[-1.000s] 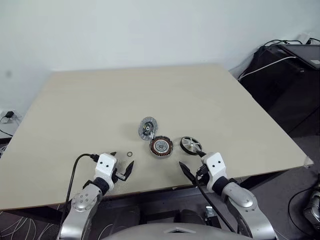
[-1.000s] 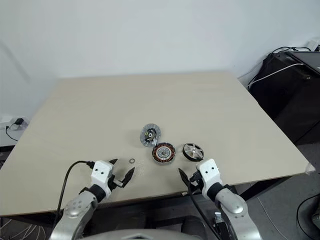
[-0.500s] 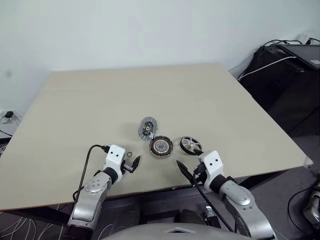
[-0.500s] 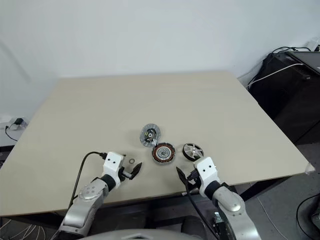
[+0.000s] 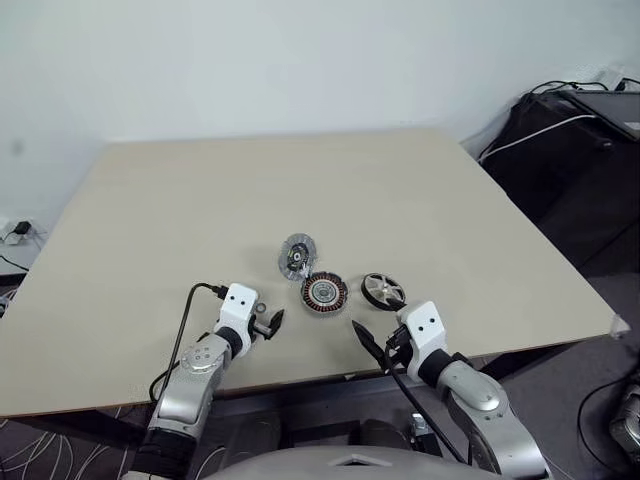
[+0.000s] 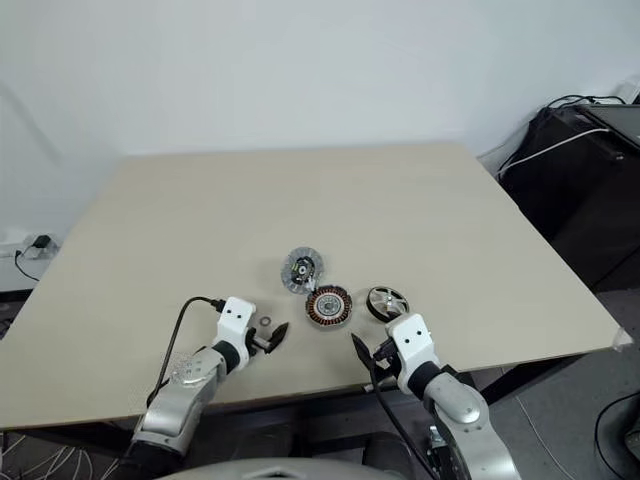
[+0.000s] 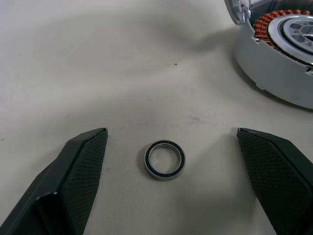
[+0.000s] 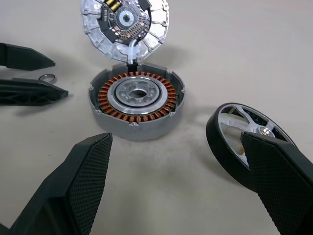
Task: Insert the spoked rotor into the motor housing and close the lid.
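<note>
Left gripper [image 7: 171,147]: fingers spread wide, empty; small black-rimmed ring [image 7: 165,159] on the beige table [image 5: 180,200] lies between the tips, untouched.
Motor housing [image 8: 136,99]: grey puck with copper windings, ahead of both claws, between them.
Lid [image 8: 124,22]: silvery disc, tilted up just beyond the housing.
Spoked rotor [image 8: 247,139]: black-rimmed, silver-spoked wheel beside the right fingertip.
Right gripper [image 8: 176,171]: wide open, empty.
Advice: pinch the rotor across its rim, keep it level, centre it over the hub.

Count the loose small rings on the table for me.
1. The small ring lies flat on the table between the left gripper's open fingers, apart from the motor housing. Others might be hidden behind parts.
</note>
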